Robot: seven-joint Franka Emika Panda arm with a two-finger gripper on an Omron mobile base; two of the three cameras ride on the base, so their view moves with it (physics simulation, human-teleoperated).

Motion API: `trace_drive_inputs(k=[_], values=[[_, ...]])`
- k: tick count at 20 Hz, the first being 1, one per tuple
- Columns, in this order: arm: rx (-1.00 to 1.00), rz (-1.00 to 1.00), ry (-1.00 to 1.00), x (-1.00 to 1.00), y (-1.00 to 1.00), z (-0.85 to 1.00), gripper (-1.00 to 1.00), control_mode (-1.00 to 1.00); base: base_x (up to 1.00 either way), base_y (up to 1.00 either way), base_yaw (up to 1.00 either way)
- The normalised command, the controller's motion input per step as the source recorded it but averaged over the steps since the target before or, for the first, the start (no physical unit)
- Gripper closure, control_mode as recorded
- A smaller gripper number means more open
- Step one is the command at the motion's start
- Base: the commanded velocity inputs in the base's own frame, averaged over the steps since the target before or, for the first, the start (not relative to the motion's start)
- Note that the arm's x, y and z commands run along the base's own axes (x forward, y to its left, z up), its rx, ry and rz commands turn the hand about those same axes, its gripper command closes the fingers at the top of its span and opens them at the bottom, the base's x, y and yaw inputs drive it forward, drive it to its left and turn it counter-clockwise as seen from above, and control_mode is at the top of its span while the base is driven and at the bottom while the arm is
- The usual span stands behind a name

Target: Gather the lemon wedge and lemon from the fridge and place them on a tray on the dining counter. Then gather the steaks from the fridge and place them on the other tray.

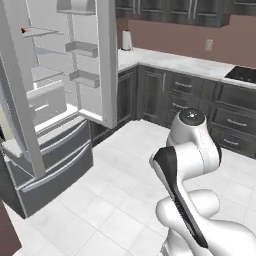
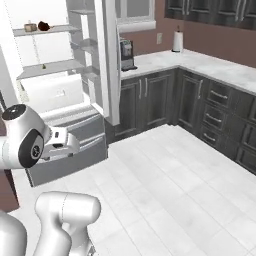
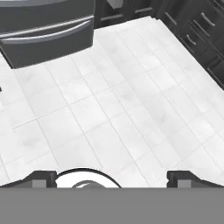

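Observation:
The fridge (image 1: 107,65) stands with its doors open, at the left of the left base view and at the upper left of the right base view (image 2: 107,60). On its top shelf lie a dark red piece (image 2: 44,25), perhaps a steak, and a small brownish item (image 2: 30,26). Both are too small to name surely. I cannot make out the lemon or the lemon wedge. The trays and the dining counter are out of view. My gripper (image 3: 113,179) is open and empty, its fingertips (image 3: 43,177) wide apart over the white floor tiles, well short of the fridge.
The fridge's grey bottom drawers (image 1: 55,165) jut toward me (image 3: 48,30). Dark cabinets run under an L-shaped counter (image 2: 210,62) that carries a paper towel roll (image 1: 126,40), a coffee machine (image 2: 127,54) and a cooktop (image 1: 242,74). Open tiled floor (image 2: 165,170) lies between.

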Motion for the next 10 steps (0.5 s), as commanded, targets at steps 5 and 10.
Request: trace_drive_inputs(k=[5, 10], values=[[0.00, 0.00, 0.00, 0.00, 0.00, 0.00, -1.00, 1.00, 0.86, -0.28, 0.38], [0.00, 0.00, 0.00, 0.00, 0.00, 0.00, -1.00, 1.00, 0.84, -0.21, 0.37]])
